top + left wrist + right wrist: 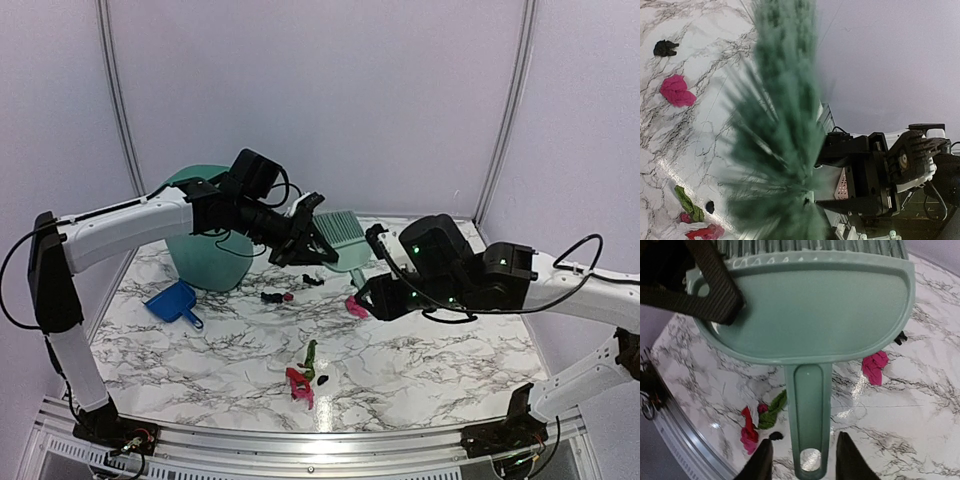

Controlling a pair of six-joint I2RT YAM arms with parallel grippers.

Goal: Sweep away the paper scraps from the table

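My left gripper (315, 240) is shut on the head of the mint-green hand brush (340, 230) and holds it above the table (420, 350). In the left wrist view its blurred bristles (780, 125) fill the middle, ahead of the gripper (815, 180). My right gripper (805, 450) is open, with a finger on each side of the brush handle (810, 405) and a gap on both sides. Paper scraps lie below: a pink one (356, 305), black ones (272, 297), and a green one (311, 352) beside a red one (299, 385). They also show in the right wrist view (875, 365).
A blue dustpan (172, 303) lies on the table at the left. A teal bin (205, 255) stands at the back left behind the left arm. A metal rail (300, 440) runs along the near edge, and white walls close in the back and sides.
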